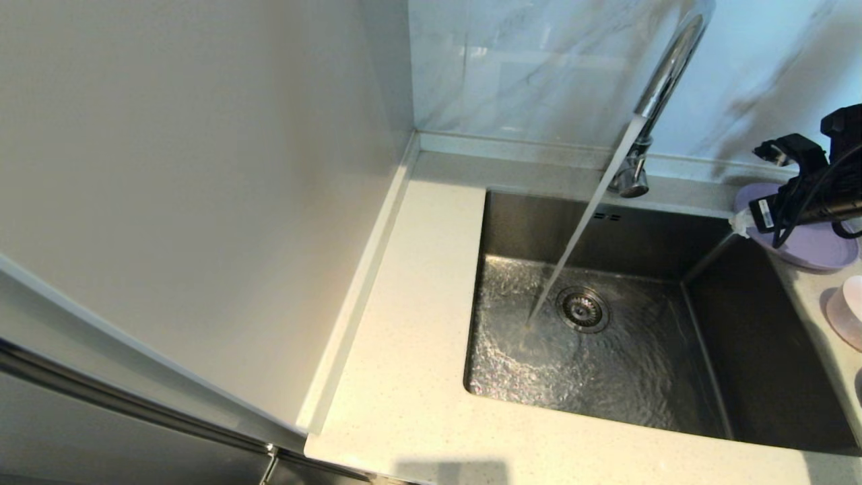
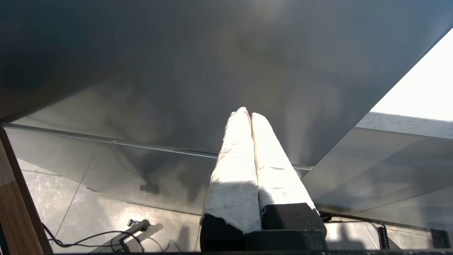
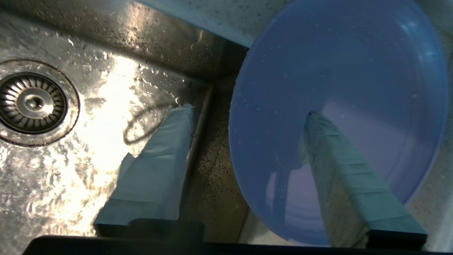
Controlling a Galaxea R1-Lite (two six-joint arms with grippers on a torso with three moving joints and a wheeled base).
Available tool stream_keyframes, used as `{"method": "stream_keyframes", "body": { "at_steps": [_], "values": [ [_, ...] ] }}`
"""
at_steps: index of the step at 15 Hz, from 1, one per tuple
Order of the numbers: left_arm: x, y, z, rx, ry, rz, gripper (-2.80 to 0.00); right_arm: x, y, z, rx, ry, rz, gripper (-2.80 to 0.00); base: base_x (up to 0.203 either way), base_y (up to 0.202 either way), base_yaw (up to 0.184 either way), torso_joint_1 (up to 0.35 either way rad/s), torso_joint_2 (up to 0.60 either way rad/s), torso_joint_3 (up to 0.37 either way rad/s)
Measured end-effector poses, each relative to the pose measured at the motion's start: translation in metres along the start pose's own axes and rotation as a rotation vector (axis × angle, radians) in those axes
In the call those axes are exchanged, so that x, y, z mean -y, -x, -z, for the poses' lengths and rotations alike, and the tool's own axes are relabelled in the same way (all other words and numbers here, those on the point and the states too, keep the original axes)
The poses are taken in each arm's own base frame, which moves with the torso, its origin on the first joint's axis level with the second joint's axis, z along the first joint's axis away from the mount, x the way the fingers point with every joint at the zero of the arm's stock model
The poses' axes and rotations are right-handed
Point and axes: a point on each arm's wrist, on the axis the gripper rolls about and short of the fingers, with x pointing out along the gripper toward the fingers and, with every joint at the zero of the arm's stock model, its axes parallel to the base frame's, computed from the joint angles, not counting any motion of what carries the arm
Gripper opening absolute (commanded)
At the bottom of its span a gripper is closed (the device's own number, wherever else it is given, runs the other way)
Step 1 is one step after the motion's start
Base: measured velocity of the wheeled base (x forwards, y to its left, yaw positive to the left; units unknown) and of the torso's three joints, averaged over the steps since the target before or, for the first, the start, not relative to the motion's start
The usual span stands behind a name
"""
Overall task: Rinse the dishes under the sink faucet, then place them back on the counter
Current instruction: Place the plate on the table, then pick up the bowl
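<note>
The lavender plate (image 1: 808, 246) lies flat on the counter (image 1: 417, 303) at the sink's far right corner, wet with drops. My right gripper (image 3: 247, 109) is open and straddles the plate's (image 3: 354, 71) rim: one taped finger hangs over the plate's inside, the other over the steel sink (image 3: 106, 106). The chrome sink faucet (image 1: 663, 74) runs, and its stream (image 1: 579, 236) falls into the basin beside the drain (image 1: 582, 308). A small pale bowl (image 1: 854, 296) and a pink saucer (image 1: 838, 320) show at the right edge, cut off by the frame. My left gripper (image 2: 247, 113) is shut and parked away from the sink.
A white cabinet side (image 1: 202, 202) stands along the counter's left. A marble backsplash (image 1: 525, 67) rises behind the faucet. The basin floor (image 1: 606, 364) is covered with rippling water.
</note>
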Motion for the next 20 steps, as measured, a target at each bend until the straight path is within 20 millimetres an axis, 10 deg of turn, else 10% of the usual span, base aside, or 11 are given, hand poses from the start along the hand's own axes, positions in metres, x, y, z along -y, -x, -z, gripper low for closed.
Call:
{"method": "stream_keyframes", "body": {
  "at_steps": [8,9,20],
  "values": [
    [0.000,0.000,0.000,0.000,0.000,0.000,-2.80,-0.006,0.109,0.013,-0.149,-0.131,-0.060,0.00,0.000,0.000,0.000,0.000,0.00,0.000],
    [0.000,0.000,0.000,0.000,0.000,0.000,-2.80,-0.007,0.121,0.017,-0.189,-0.186,-0.032,-2.80,0.000,0.000,0.000,0.000,0.00,0.000],
    [0.000,0.000,0.000,0.000,0.000,0.000,-2.80,-0.019,0.179,0.036,-0.397,-0.405,0.052,-2.80,0.000,0.000,0.000,0.000,0.00,0.000]
  ]
}}
